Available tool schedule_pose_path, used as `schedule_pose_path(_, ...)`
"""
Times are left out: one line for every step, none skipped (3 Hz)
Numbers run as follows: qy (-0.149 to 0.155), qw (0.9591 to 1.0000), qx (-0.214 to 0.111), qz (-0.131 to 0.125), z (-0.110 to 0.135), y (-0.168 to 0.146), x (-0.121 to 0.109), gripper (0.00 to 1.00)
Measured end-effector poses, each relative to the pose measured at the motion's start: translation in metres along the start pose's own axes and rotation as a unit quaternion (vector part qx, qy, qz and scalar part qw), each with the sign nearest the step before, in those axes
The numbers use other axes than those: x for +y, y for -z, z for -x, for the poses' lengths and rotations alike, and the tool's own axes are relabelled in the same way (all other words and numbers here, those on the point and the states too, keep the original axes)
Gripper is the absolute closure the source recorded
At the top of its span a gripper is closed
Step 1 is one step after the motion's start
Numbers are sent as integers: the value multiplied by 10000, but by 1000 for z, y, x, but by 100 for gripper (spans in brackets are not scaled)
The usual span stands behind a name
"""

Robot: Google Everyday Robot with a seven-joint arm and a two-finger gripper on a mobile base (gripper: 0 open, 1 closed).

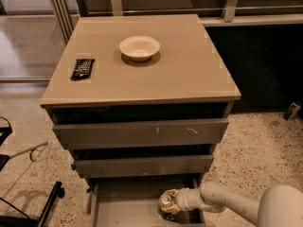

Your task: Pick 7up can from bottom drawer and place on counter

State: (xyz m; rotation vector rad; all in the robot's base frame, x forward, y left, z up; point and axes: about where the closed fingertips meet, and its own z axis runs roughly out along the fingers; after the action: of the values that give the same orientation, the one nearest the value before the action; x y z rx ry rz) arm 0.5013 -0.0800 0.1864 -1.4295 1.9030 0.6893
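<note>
The 7up can (165,200) stands in the open bottom drawer (123,207), near its right side, silver top up. My gripper (166,205) reaches in from the lower right on a cream arm and sits around the can, its fingers closed on the can's sides. The can's lower body shows below the fingers. The tan counter (189,74) lies above, over the two closed grey drawers.
A cream bowl (139,47) sits at the counter's back middle. A dark snack bar (82,68) lies at the counter's left. A black stand (47,207) is on the floor to the left. A dark wall and rail run behind.
</note>
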Motion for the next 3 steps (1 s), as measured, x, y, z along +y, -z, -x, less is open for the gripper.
schedule_pose_path(3, 10000, -11, 20, 4, 4, 3, 100)
schedule_pose_path(54, 10000, -15, 28, 25, 24, 8, 100)
schedule_pose_path(73, 9999, 59, -62, 60, 55, 12, 100)
